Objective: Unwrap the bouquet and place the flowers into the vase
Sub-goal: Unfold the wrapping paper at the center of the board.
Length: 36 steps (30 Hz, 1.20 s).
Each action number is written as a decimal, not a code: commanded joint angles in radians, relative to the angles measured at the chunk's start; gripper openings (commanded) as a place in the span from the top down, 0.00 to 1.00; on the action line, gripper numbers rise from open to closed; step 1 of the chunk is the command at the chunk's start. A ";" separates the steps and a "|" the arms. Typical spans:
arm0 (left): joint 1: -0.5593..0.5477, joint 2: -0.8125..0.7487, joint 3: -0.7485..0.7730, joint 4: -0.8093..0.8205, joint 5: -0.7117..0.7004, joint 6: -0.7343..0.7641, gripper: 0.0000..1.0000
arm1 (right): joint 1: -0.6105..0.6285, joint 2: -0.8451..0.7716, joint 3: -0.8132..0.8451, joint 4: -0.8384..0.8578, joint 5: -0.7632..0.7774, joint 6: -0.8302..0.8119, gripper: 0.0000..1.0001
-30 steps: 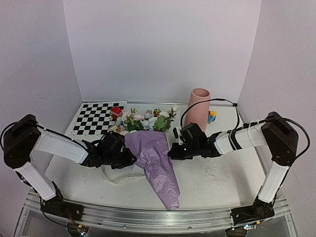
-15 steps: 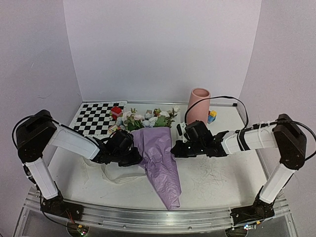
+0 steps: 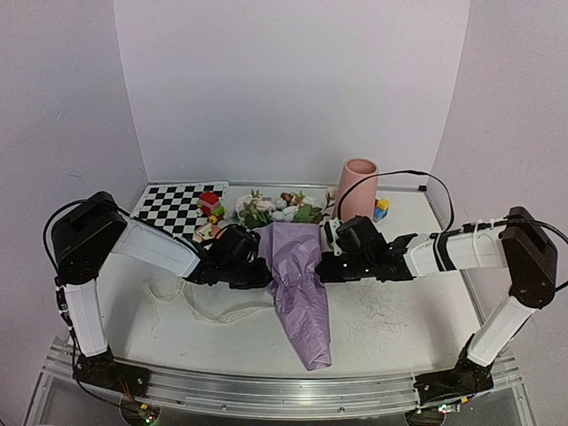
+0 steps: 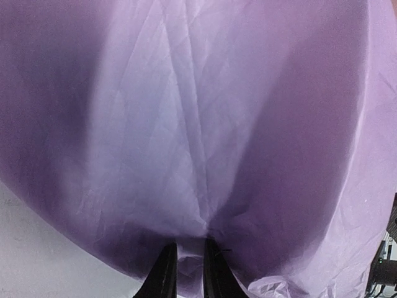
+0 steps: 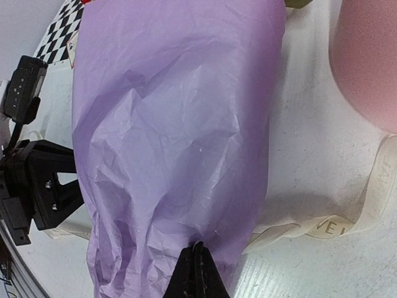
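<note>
White table [image 3: 399,319], lilac walls [image 3: 284,89]; left tool [image 4: 188,247], right tool [image 5: 197,249] each pinching bouquet [image 3: 302,275].

Three plain walls box it in: back wall [image 3: 293,89], left wall [image 3: 53,106], right wall [image 3: 519,98], all matte pale lilac-white. White table [image 3: 399,328], with grey scuff marks right of centre. Ribbed aluminium rail [image 3: 266,390] runs along its near edge. Light is even and diffuse, shadows soft.

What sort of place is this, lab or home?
Most likely a robotics lab test cell: plain white walls box in the table, a black-and-white checkerboard calibration board lies at the far left, and an aluminium rail runs along the near edge.
</note>
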 commanded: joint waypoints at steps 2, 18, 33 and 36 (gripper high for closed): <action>0.004 -0.030 0.019 0.021 -0.012 0.041 0.81 | 0.003 -0.042 0.059 -0.064 -0.001 -0.042 1.00; 0.005 -0.467 -0.147 -0.359 -0.254 -0.016 0.66 | 0.096 0.015 0.187 0.009 -0.118 -0.023 1.00; 0.012 -0.825 -0.108 -0.705 -0.478 -0.060 0.64 | 0.295 0.136 0.316 0.120 -0.206 -0.064 0.61; 0.012 -0.861 -0.107 -0.715 -0.480 -0.059 0.63 | 0.294 0.084 0.279 0.119 -0.149 -0.093 0.51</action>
